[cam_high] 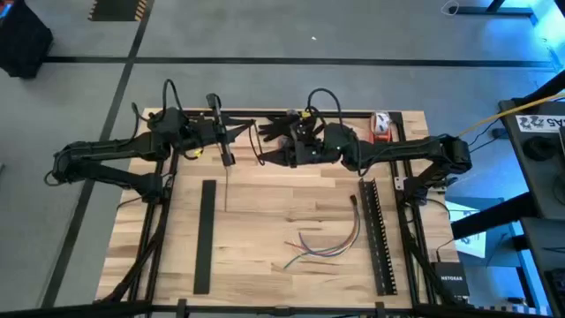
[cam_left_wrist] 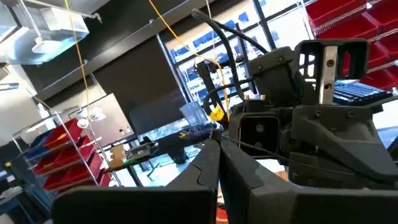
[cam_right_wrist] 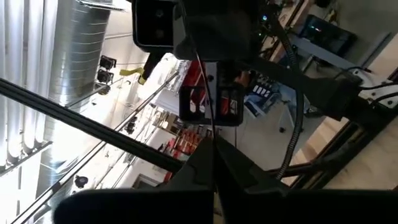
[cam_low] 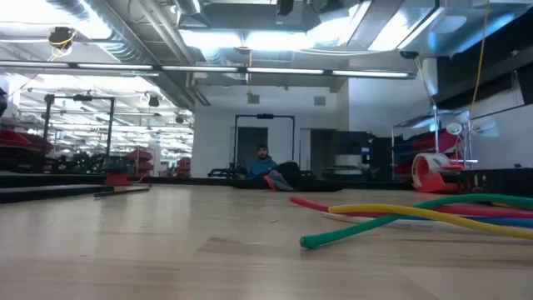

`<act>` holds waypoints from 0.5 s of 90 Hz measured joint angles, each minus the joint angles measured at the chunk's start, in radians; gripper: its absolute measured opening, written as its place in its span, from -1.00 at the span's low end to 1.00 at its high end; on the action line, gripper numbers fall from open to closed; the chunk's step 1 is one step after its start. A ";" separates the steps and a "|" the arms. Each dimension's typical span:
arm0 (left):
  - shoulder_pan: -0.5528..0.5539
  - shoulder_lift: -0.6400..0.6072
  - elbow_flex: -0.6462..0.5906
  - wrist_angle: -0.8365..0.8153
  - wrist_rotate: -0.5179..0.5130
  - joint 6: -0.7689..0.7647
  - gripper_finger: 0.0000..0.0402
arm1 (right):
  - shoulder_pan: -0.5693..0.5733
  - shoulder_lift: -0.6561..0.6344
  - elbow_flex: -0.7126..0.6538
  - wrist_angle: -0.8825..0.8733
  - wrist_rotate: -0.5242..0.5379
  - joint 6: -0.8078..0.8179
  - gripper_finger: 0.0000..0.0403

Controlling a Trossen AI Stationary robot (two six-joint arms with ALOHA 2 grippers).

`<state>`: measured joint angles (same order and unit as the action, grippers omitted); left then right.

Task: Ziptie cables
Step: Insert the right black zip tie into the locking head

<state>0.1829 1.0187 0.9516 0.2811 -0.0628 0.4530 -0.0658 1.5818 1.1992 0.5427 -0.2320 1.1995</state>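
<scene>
A: Where are the cables (cam_high: 325, 243)?
B: Near right of the table (cam_high: 265, 265), untouched; the low view cuts them off.
A: Grippers?
B: Left gripper (cam_left_wrist: 216, 163) and right gripper (cam_right_wrist: 213, 155) both pinched together, facing each other at the far edge; anything held is unclear.

Black slotted bars (cam_high: 204, 236) (cam_high: 376, 235) flank the wooden table (cam_high: 265, 274).

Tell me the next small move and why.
Probably lower the zip tie toward the cables: the left gripper and right gripper both look shut on it, up near the table's far edge, while the cables lie loose and unbundled.
</scene>
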 joint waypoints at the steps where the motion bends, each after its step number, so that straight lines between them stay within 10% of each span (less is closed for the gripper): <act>1: 0.000 0.000 0.000 -0.002 0.000 0.000 -1.00 | 0.000 0.000 0.000 0.000 0.002 0.000 -1.00; 45: -0.014 0.026 0.000 -0.010 -0.001 0.085 -1.00 | 0.000 0.000 0.000 0.011 0.023 0.035 -1.00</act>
<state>0.1685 1.0449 0.9516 0.2707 -0.0639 0.5383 -0.0658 1.5818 1.1992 0.5541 -0.2086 1.2348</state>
